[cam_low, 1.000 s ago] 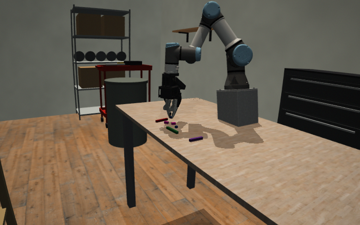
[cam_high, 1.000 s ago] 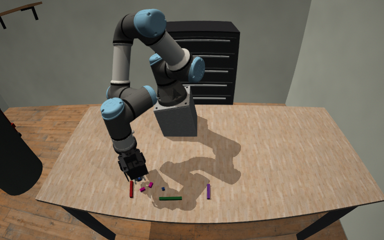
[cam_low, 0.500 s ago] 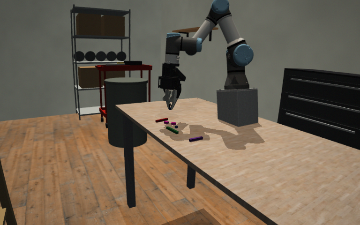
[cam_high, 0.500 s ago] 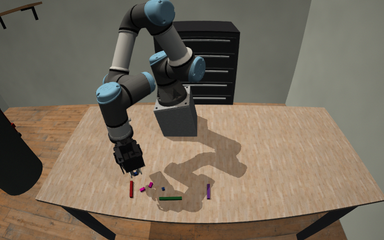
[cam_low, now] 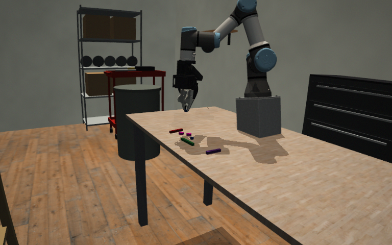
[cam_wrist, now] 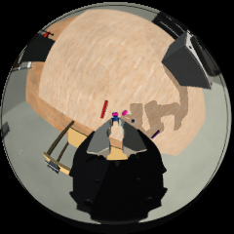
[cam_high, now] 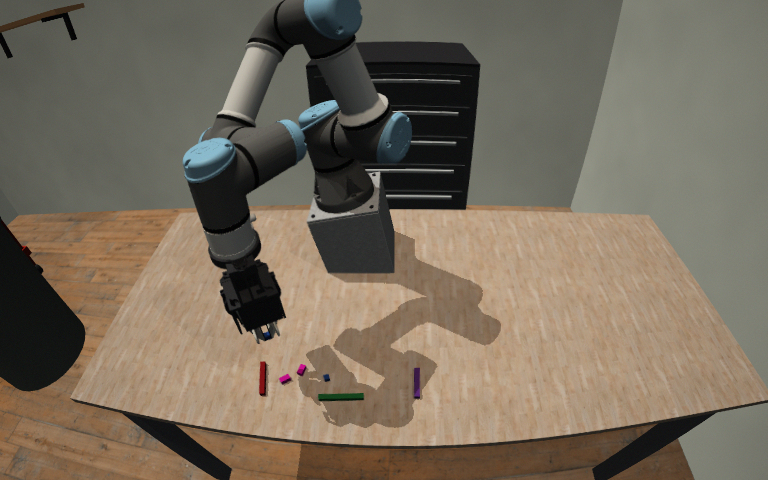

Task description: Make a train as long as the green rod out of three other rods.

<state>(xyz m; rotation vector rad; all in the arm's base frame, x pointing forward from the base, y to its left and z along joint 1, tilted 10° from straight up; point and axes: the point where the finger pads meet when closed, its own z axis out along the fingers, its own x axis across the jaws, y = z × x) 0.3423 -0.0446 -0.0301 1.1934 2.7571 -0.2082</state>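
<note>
My gripper [cam_high: 266, 335] hangs well above the table near its front left part, shut on a small blue rod [cam_high: 266, 336] held between the fingertips; it also shows in the wrist view [cam_wrist: 115, 119]. On the table below lie a red rod [cam_high: 262, 378], two magenta rods [cam_high: 284, 378] [cam_high: 301, 369], a second blue rod [cam_high: 326, 376], the green rod [cam_high: 340, 396] and a purple rod [cam_high: 416, 382]. All lie apart from each other. In the exterior view the gripper [cam_low: 186, 108] is above and behind the red rod [cam_low: 175, 130].
The arm's grey base block [cam_high: 352, 234] stands at the table's back middle. A dark bin [cam_low: 136, 121] stands off the table's left edge. The rods lie close to the table's front edge [cam_high: 339, 435].
</note>
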